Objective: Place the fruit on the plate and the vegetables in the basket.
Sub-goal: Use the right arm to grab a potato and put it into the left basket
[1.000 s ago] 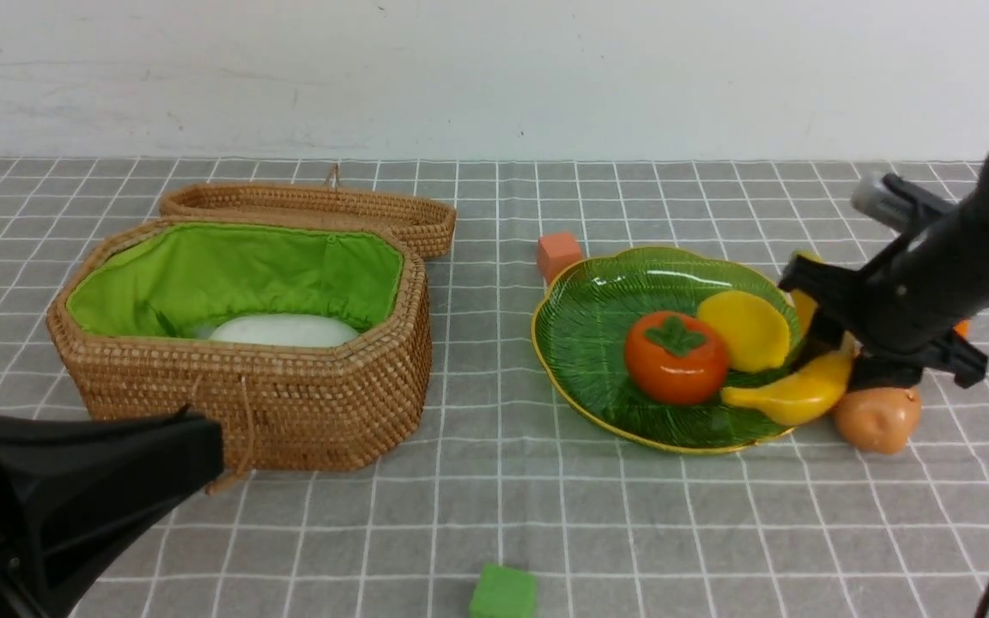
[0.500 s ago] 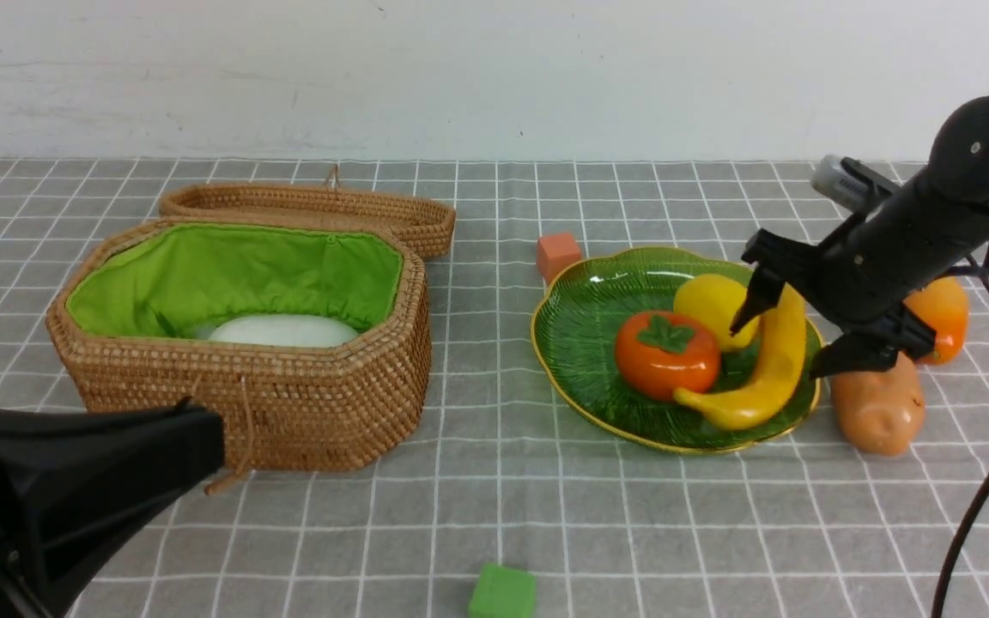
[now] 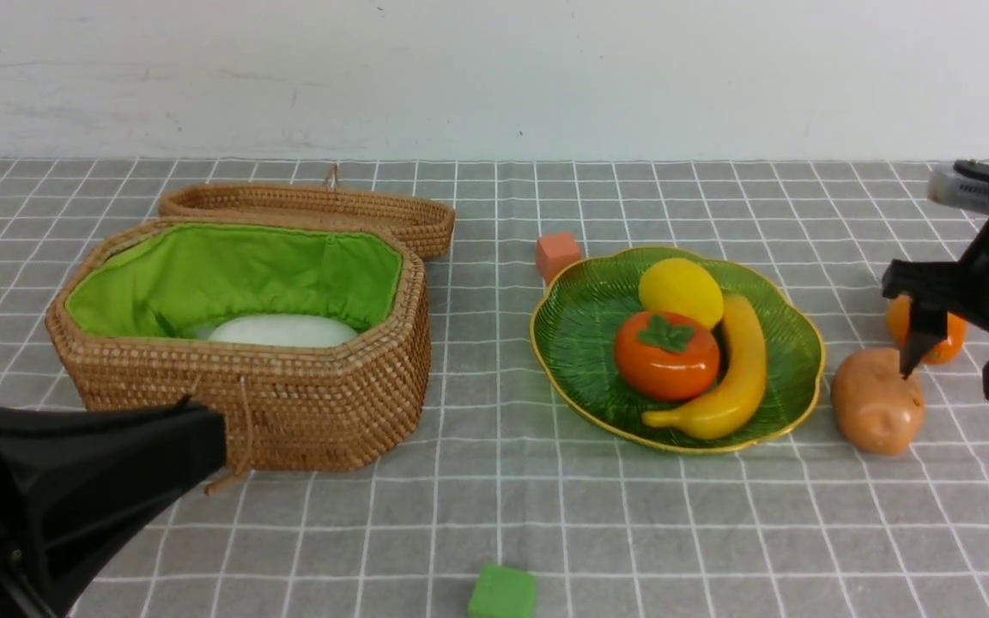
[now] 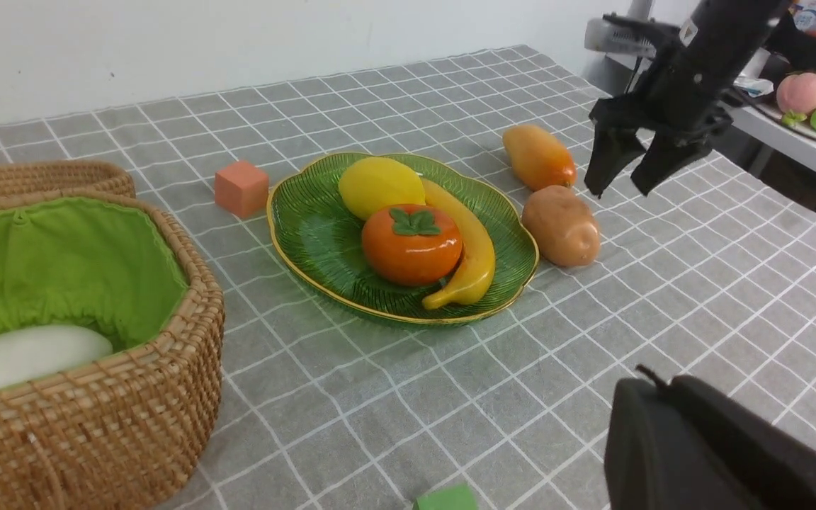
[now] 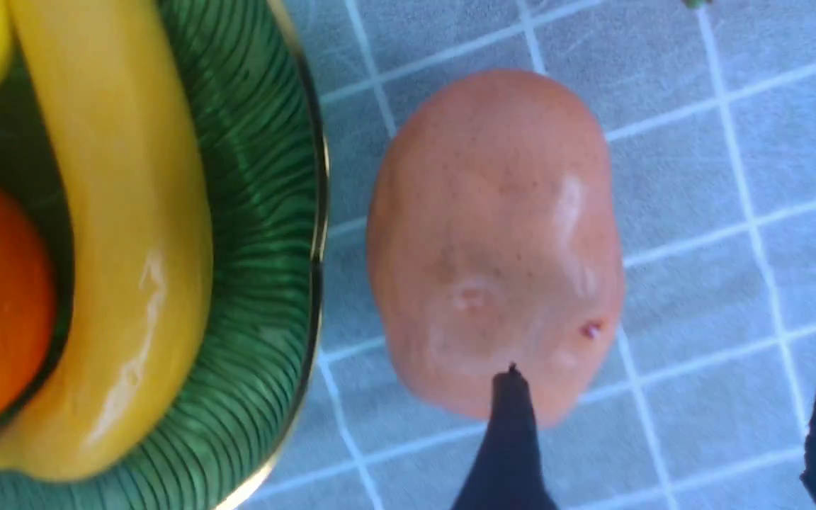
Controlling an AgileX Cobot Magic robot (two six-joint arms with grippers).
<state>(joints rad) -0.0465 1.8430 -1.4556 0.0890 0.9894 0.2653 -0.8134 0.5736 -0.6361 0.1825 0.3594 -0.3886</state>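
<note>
The right jaws are standing wide apart and are holding nothing. They are hanging tips-down above the table (image 3: 632, 532), just to the right of the potato (image 3: 877, 412). In the right wrist view, one dark tip is showing against the end of the potato (image 5: 496, 241), while the other is sitting off over bare cloth. From the left wrist view, the tips are hanging clear of the potato (image 4: 561, 225) and just beside the mango (image 4: 539, 156).

The potato is lying on the table just beside the plate (image 3: 580, 343), on its right side, and the mango is lying a little further back.

On the plate, the lemon (image 3: 681, 292) is sitting at the back. The persimmon (image 3: 666, 356) is sitting in front of it, and the banana (image 3: 731, 378) is curving along the persimmon's right side.

An orange cube (image 3: 558, 254) is sitting just behind the plate's left edge. A green cube (image 3: 503, 592) is lying near the front of the table.

Well to the left, the basket (image 3: 288, 403) is standing open with the radish (image 3: 282, 330) lying inside, and its lid (image 3: 306, 206) is resting behind it.

The dark housing of the left arm (image 3: 82, 489) is showing at the near left, and the left jaws are almost shut.
</note>
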